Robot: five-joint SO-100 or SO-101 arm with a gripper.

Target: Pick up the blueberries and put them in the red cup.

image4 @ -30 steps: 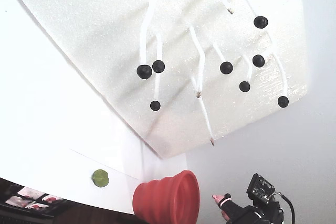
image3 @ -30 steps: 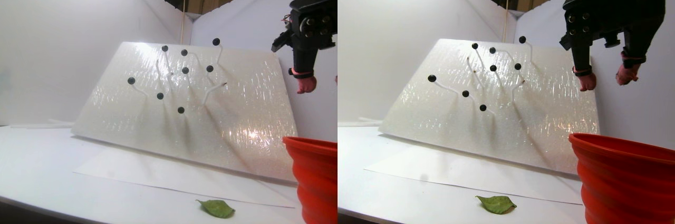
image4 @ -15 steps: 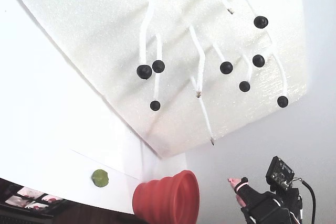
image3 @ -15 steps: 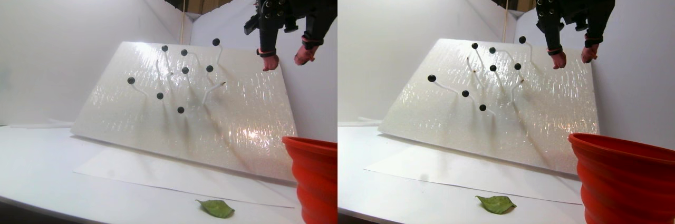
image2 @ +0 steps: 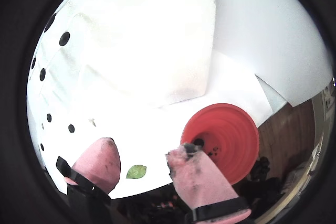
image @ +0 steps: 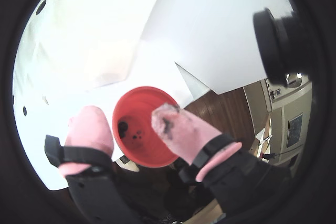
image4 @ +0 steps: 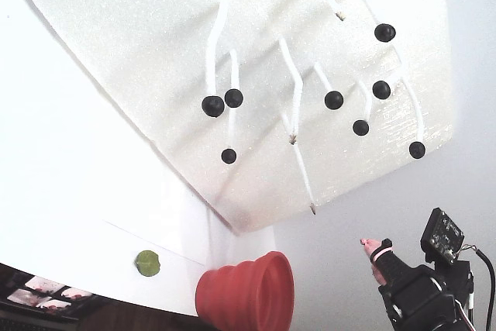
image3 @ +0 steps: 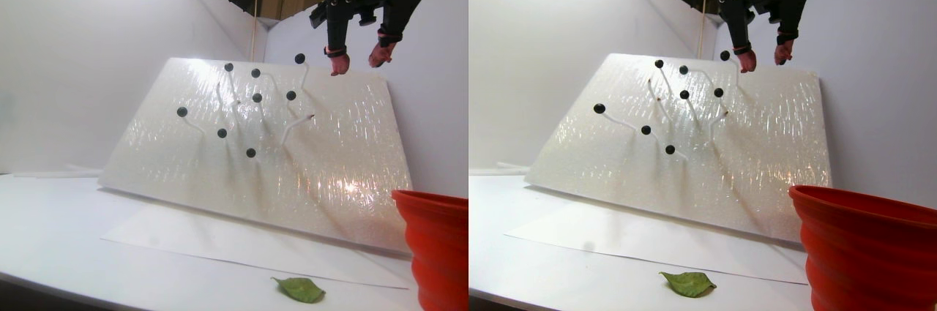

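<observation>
Wrist views: pink-tipped fingers (image: 89,124) spread apart, empty, red cup (image: 137,150) below holding a few blueberries (image: 123,127); stereo pair: gripper (image3: 357,60) high by leaning white board's (image3: 329,157) top edge, berries on white stems; fixed view: cup (image4: 248,296) on worktop (image4: 70,215).

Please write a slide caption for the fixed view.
Open gripper beside the white board, eight blueberries on stems, red cup below.

No text, label, brand or number is readable in any view.
</observation>
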